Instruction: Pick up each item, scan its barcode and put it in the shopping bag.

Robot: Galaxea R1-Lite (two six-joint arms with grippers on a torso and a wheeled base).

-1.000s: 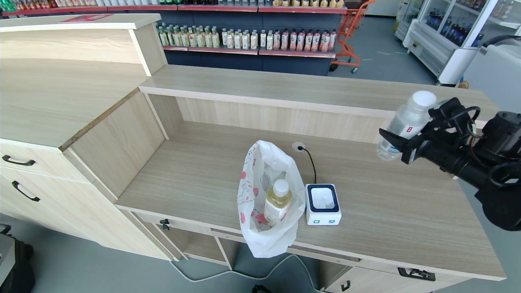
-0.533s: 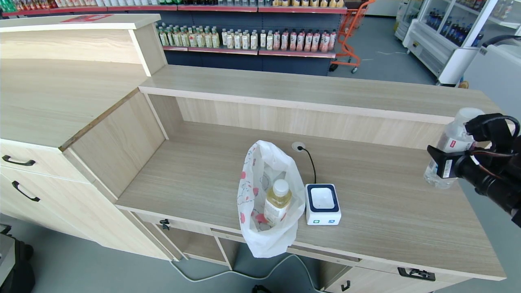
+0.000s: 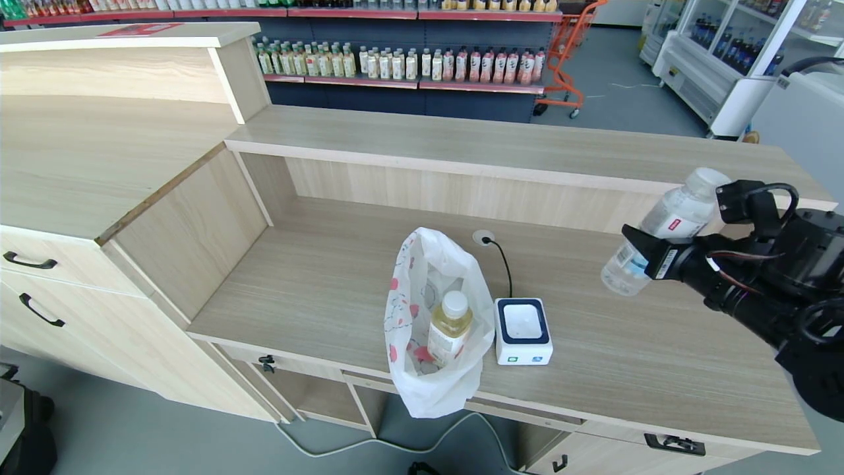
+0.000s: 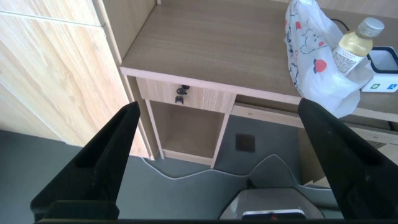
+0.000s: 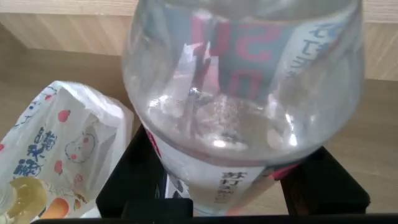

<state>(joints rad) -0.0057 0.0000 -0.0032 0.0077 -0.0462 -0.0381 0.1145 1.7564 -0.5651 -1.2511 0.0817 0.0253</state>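
My right gripper [image 3: 679, 239] is shut on a clear water bottle [image 3: 666, 221] with a white cap. It holds the bottle tilted above the right part of the wooden counter [image 3: 633, 343], to the right of the scanner and higher up. In the right wrist view the water bottle [image 5: 242, 93] sits between the black fingers [image 5: 127, 180]. The white barcode scanner [image 3: 522, 330] lies near the counter's front edge. Beside it stands the patterned shopping bag [image 3: 422, 290] holding a yellow drink bottle [image 3: 450, 328]. My left gripper [image 4: 217, 162] hangs open above counter level, in front of the cupboard.
A black cable [image 3: 504, 264] runs from the scanner to a grommet [image 3: 483, 236]. A raised ledge [image 3: 461, 142] backs the counter, and a taller cabinet [image 3: 99, 158] stands to the left. Store shelves with bottles [image 3: 395, 63] are behind. There is bare counter to the right of the scanner.
The right arm swung the water bottle out to the right half a second ago, then brought it back leftward and a little lower than at first. Bag, scanner and drink bottle stayed put.
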